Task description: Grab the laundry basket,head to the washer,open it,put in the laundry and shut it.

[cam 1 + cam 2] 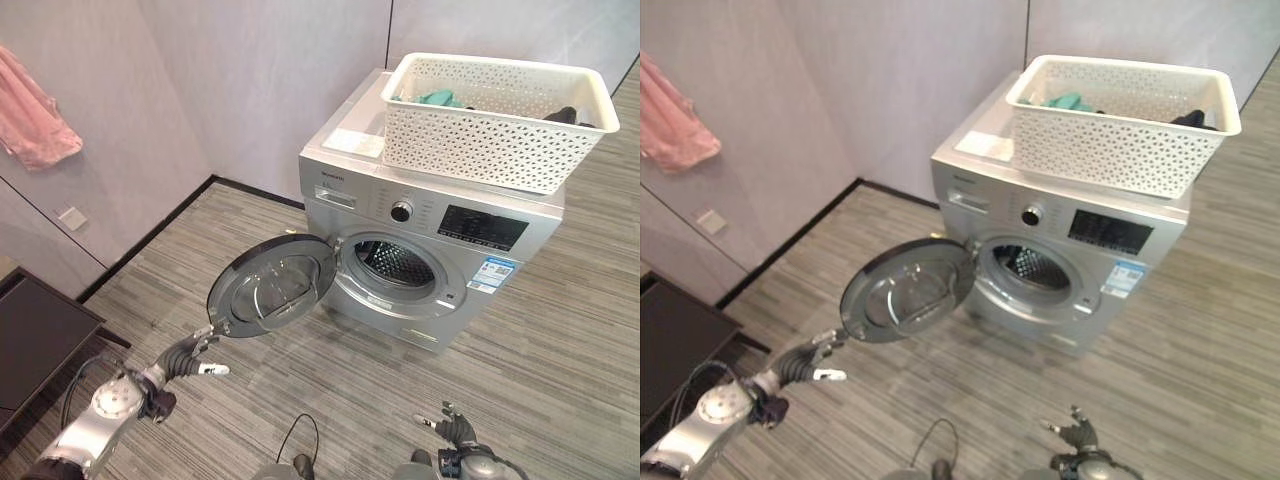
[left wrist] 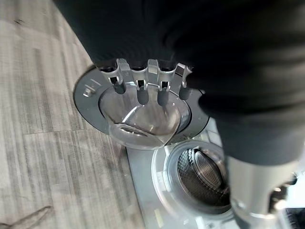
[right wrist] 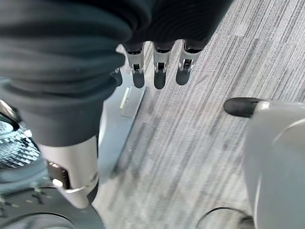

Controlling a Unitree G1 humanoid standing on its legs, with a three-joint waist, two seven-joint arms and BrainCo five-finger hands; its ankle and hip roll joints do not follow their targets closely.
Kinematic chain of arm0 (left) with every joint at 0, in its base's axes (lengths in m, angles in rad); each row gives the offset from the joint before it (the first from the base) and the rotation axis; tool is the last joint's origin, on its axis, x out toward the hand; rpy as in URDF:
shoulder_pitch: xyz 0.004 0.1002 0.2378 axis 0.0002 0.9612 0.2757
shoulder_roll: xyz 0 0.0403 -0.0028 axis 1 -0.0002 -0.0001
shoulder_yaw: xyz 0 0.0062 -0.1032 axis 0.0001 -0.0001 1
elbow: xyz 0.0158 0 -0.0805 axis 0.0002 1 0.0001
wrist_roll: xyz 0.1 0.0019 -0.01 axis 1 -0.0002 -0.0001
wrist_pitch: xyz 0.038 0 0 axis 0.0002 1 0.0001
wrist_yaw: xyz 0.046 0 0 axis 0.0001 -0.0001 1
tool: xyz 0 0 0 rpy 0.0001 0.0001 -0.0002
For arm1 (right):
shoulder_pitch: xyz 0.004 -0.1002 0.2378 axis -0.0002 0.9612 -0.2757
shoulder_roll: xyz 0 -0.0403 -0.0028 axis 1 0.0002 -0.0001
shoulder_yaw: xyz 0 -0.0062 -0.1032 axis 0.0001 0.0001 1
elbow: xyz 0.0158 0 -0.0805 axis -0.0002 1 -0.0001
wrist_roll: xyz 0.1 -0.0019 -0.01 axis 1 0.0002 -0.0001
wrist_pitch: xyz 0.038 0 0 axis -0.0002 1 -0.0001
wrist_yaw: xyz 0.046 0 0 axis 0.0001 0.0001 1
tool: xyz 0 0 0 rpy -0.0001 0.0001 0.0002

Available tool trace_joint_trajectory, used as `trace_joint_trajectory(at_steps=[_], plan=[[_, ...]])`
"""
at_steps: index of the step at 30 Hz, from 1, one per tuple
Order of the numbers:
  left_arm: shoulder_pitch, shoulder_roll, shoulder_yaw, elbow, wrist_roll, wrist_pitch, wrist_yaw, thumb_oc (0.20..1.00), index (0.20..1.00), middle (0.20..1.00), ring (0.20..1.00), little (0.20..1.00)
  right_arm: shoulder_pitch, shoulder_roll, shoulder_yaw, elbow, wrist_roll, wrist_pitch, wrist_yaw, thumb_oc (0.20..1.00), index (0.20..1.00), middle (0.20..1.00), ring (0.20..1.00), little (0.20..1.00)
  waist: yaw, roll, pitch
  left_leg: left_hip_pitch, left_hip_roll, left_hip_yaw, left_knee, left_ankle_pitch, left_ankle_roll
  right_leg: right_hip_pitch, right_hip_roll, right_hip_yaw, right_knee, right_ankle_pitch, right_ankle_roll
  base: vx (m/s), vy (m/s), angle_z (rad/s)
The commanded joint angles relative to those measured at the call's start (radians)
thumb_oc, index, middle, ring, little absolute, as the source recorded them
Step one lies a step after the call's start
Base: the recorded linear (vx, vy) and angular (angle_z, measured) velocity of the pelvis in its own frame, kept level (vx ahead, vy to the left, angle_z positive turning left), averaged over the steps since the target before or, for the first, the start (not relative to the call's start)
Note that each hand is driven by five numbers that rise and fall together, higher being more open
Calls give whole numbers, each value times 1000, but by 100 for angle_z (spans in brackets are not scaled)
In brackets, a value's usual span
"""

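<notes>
Left hand (image 1: 185, 355): fingers loosely extended, relaxed, holding nothing. It hangs just below the lower rim of the washer door (image 1: 272, 285), near it but apart; in the left wrist view the fingertips (image 2: 142, 95) point at the door's glass bowl with a gap between.

Right hand (image 1: 455, 430): low at 5 o'clock in the head view, fingers spread and straight, empty. In its wrist view the fingers (image 3: 159, 71) hang over bare floor (image 1: 560, 340) beside the washer's lower front panel.

Washer door: swung fully open to the machine's left, round, grey-rimmed, tilted face-up, hinged at the 9 o'clock side of the port. Drum opening (image 1: 395, 265) is exposed; perforated steel shows inside, and no cloth can be made out in it.

Washer (image 1: 430, 215): silver front-loader, back against the grey wall (image 1: 260, 80), at 1 o'clock from the robot.

Laundry basket (image 1: 490, 125): white perforated plastic, sits on the washer top, its right end overhanging the lid's right edge. Inside it: a teal garment (image 1: 437, 98) at the left end, a dark garment (image 1: 565, 115) at the right end.

Open room: striped grey floor lies bare from the hands to the washer front and out to 3 o'clock. A dark low table (image 1: 35, 335) stands at 9 o'clock along the left wall. A pink cloth (image 1: 30, 115) hangs on that wall at 10 o'clock.
</notes>
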Motion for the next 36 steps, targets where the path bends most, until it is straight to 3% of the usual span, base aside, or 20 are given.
trace_joint_trajectory(at_steps=[1, 3, 5, 7, 11, 14, 16, 17, 20, 21, 23, 25, 26, 28, 31, 32, 36], plan=[[-13, 58, 8, -55, -65, 18, -70, 1000, 1000, 1000, 1000, 1000, -5, -35, -21, -74, 44, -19, 20, 1000, 1000, 1000, 1000, 1000, -28, 10, 56, -6, 51, -18, 9, 22, 8, 94, -14, -69, 184, 63, 53, 164, 172, -14], [-23, 57, -3, -61, -85, 16, -69, 1000, 1000, 1000, 1000, 1000, -2, -41, -23, -79, 45, -17, 25, 1000, 1000, 1000, 1000, 1000, -40, 14, 53, 15, 54, -7, -3, 15, 4, 71, -7, -93, 153, 29, 47, 183, 97, -38], [-38, 32, 1, -65, -118, -2, -36, 1000, 1000, 1000, 1000, 1000, 9, -64, -25, -105, 57, -19, 21, 1000, 1000, 1000, 1000, 1000, -68, 13, 54, 61, 48, -10, -26, -7, -4, 31, 76, -83, 8, -77, 42, 316, 23, -45], [-58, -30, 25, -19, -117, -18, 15, 1000, 1000, 1000, 1000, 1000, 8, -72, -34, -120, 77, -23, 0, 1000, 1000, 1000, 1000, 1000, -95, 1, 63, 104, 29, -26, -41, -38, -9, -5, 134, -26, -147, -65, 59, 308, -39, -43], [-101, -241, 139, 114, 2, -31, 180, 1000, 1000, 1000, 1000, 1000, 22, -67, -100, -202, 94, -21, -46, 1000, 1000, 1000, 1000, 1000, -143, -19, 72, 166, 3, -72, -54, -83, -12, -83, 183, 153, -307, 20, 98, 296, -53, 13], [-168, -414, 207, 297, 48, -26, 296, 1000, 1000, 1000, 1000, 1000, 20, -70, -199, -271, 109, -44, -133, 1000, 1000, 1000, 1000, 1000, -185, -22, 65, 211, 9, -122, -74, -101, -21, -114, 207, 250, -303, 44, 120, 279, -110, 60], [-182, -446, 205, 320, 64, -28, 300, 1000, 1000, 1000, 1000, 1000, 34, -74, -245, -313, 103, -48, -164, 1000, 1000, 1000, 1000, 1000, -193, -23, 54, 226, 11, -141, -87, -105, -26, -94, 206, 261, -294, 29, 113, 311, -165, 90], [-174, -477, 231, 355, 92, -24, 323, 1000, 1000, 1000, 1000, 1000, 44, -88, -335, -354, 104, -74, -216, 1000, 1000, 1000, 1000, 1000, -198, -25, 23, 268, 43, -160, -104, -99, -46, -85, 224, 253, -248, 21, 101, 504, -328, 78], [-154, -511, 248, 361, 83, -18, 348, 1000, 1000, 1000, 1000, 1000, 41, -139, -409, -427, 80, -92, -285, 1000, 1000, 1000, 1000, 1000, -200, -6, -2, 261, 136, -158, -48, -30, -90, -53, 265, 178, -210, -16, 64, 329, -307, 110], [-154, -513, 246, 361, 83, -17, 349, 1000, 1000, 1000, 1000, 1000, 44, -139, -411, -430, 79, -91, -286, 1000, 1000, 1000, 1000, 1000, -203, -3, -4, 257, 140, -164, -44, -32, -92, -53, 266, 172, -209, -18, 62, 209, -297, 50], [-153, -513, 256, 343, 67, -14, 356, 1000, 1000, 1000, 1000, 1000, 21, -212, -494, -584, 36, -126, -360, 1000, 1000, 1000, 1000, 1000, -197, -15, -13, 174, 188, -160, 113, 47, -109, 12, 279, 102, -229, -48, 16, 210, -317, 34], [-157, -515, 251, 332, 72, -11, 361, 1000, 1000, 1000, 1000, 1000, 14, -228, -509, -627, 21, -129, -381, 1000, 1000, 1000, 1000, 1000, -205, -21, -9, 144, 203, -140, 157, 40, -106, 32, 274, 76, -241, -58, 2, 76, -130, 39], [-183, -519, 245, 336, 82, -9, 363, 1000, 1000, 1000, 1000, 1000, 1, -262, -550, -721, -11, -144, -413, 1000, 1000, 1000, 1000, 1000, -224, -40, -8, 109, 246, 5, 166, 42, -104, 69, 244, 16, -263, -75, -10, 59, -63, 56], [-200, -522, 232, 342, 108, -6, 361, 1000, 1000, 1000, 1000, 1000, -25, -279, -596, -833, -70, -148, -461, 1000, 1000, 1000, 1000, 1000, -220, -59, 6, 34, 248, 118, 182, 24, -108, 102, 216, -15, -279, -88, -15, 27, -57, 79], [-200, -517, 235, 334, 126, 0, 357, 1000, 1000, 1000, 1000, 1000, -50, -271, -640, -953, -122, -149, -485, 1000, 1000, 1000, 1000, 1000, -224, -47, 0, 60, 252, 165, 130, 4, -113, 94, 228, -23, -266, -101, -12, 45, 17, 37], [-170, -520, 241, 328, 152, 4, 361, 1000, 1000, 1000, 1000, 1000, -91, -259, -643, -1093, -186, -167, -493, 1000, 1000, 1000, 1000, 1000, -208, -40, -16, 84, 227, 137, 81, -23, -110, 106, 226, -15, -272, -102, -6, 96, 61, 2], [-140, -521, 253, 349, 156, 5, 351, 1000, 1000, 1000, 1000, 1000, -165, -310, -671, -1200, -261, -151, -521, 1000, 1000, 1000, 1000, 1000, -190, -38, -45, 119, 206, 140, 26, -33, -112, 119, 209, -30, -290, -93, 8, 66, 66, 12]])
